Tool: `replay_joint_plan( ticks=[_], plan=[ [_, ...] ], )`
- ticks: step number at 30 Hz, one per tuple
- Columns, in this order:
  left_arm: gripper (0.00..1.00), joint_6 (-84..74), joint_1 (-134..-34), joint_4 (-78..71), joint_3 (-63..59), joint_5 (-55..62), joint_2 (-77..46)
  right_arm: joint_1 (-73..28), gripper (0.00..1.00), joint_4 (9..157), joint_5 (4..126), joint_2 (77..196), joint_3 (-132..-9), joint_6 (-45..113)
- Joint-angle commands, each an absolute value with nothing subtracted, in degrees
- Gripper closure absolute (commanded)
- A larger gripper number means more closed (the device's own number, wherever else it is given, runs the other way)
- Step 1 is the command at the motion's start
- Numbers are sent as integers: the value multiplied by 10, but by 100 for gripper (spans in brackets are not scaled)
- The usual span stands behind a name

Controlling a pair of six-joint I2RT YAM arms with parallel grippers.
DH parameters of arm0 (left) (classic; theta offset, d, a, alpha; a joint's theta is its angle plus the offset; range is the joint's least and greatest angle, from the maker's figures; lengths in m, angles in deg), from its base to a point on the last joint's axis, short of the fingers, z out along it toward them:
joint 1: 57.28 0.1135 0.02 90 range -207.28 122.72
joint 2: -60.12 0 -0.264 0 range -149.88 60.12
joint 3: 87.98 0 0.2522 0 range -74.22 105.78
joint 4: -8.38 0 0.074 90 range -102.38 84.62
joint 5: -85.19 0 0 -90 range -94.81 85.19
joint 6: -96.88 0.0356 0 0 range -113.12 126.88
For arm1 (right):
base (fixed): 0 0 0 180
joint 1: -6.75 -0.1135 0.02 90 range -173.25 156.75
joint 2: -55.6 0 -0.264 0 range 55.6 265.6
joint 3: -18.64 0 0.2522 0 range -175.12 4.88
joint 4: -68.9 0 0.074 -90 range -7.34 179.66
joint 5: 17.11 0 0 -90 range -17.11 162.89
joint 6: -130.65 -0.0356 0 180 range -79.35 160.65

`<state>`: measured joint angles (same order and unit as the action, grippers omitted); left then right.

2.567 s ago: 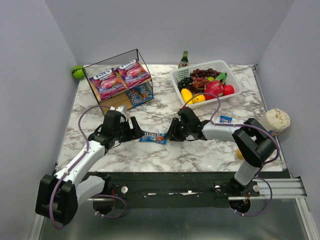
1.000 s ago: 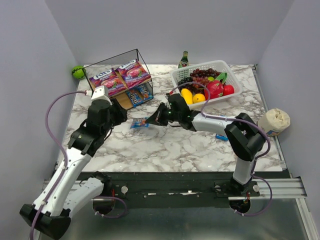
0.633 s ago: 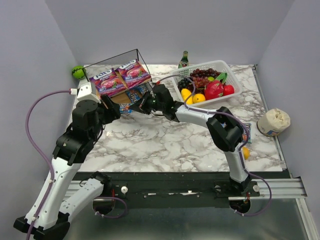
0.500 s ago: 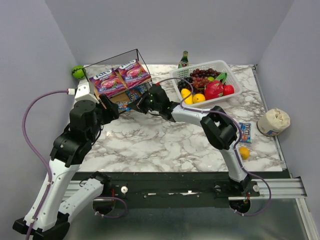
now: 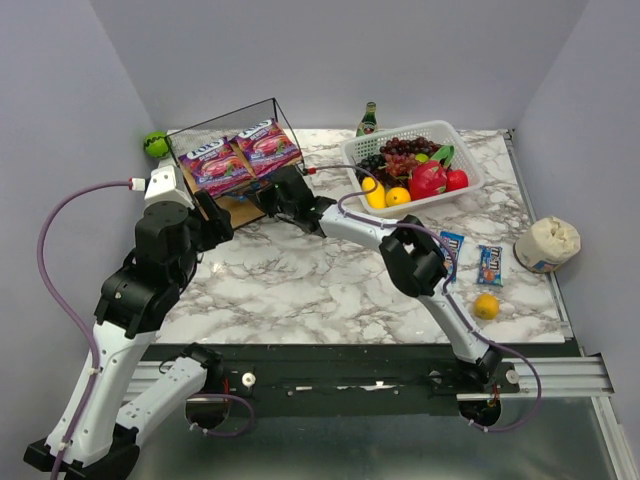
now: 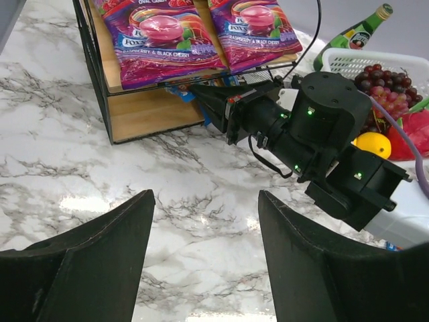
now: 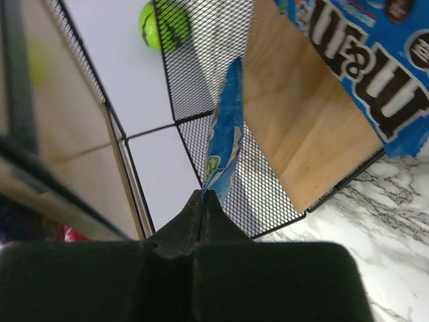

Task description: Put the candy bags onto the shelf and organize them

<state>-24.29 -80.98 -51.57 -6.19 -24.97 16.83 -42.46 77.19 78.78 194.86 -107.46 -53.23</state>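
Left fingers (image 6: 80, 268) are hanging wide open over the counter (image 6: 100, 181), holding nothing. Farther on, the right fingers (image 7: 179, 227) are pinching a blue packet (image 7: 224, 127) tight, poking it into the bottom part of the shelf (image 5: 235, 160). A second blue packet (image 7: 362, 60) is lying there. Two purple bags (image 6: 161, 33) are lying on top.

Right arm stretched long, left arm folded high.
From its base at 5 o'clock the right arm reaches low and almost straight toward 11 o'clock. The right claw (image 5: 272, 194) has both fingers pressed together on a thin blue packet (image 7: 224, 127). The left arm stands bent upward at 9 o'clock, and the left claw (image 6: 204, 201) is spread wide, nothing between its fingers.
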Motion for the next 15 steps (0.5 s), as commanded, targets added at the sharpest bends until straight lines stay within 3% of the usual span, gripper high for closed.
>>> replay_joint_plan(
  ticks=[1,15],
  plan=[
    [27,-226,-810,-527,-41,-279,171,-433,99,902,854,1980,-1112,-625],
    [24,-219,-810,-526,-42,-282,158,-438,99,1042,859,2020,-1164,-749]
  ],
)
